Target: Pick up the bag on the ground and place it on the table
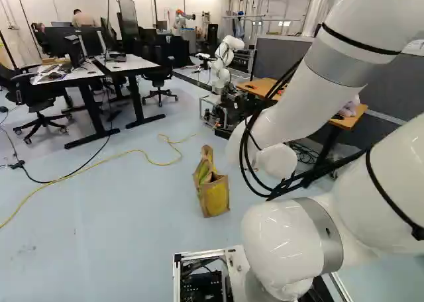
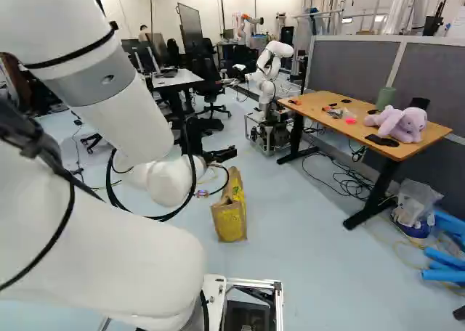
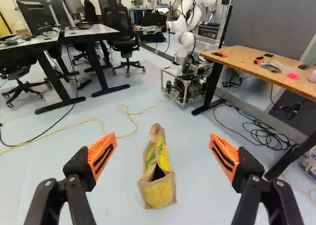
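Holding the claw (image 3: 163, 138) released and gripping nothing, with orange pads (image 3: 101, 153) spread wide, presumably to leave room for straddling the paper bag (image 3: 160, 193). Aimed ahead and down over the floor (image 3: 113, 205), likely to line up before reaching lower. As for the bag, set upright with an open top, perhaps handy for pinching by the raised far part. Placed ahead of the claw and below, roughly midway between the lines of both fingers, apart from either pad. Probably bound for the wooden table (image 3: 271, 67), farther ahead and to the claw's right, hence needing lift first.
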Robot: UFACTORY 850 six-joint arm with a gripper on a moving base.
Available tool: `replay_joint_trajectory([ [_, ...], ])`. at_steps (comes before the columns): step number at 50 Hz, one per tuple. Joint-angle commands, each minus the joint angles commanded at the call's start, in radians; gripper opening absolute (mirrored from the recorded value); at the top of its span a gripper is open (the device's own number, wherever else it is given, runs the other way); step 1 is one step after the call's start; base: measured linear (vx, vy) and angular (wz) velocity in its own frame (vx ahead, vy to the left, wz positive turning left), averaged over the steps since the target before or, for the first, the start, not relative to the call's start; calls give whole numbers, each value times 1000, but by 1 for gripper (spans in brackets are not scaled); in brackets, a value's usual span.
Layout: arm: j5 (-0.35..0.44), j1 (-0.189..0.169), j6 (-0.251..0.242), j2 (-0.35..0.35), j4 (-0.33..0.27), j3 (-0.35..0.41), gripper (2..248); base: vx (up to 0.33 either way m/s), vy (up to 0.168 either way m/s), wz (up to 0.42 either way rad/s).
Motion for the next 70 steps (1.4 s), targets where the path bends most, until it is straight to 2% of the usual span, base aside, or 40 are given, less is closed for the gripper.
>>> replay_joint_trajectory([
  [54, 0, 0, 0, 0, 0, 0, 247, 183, 54, -27],
  [70, 0, 0, 0, -6, 0, -5, 247, 67, 8, -2],
])
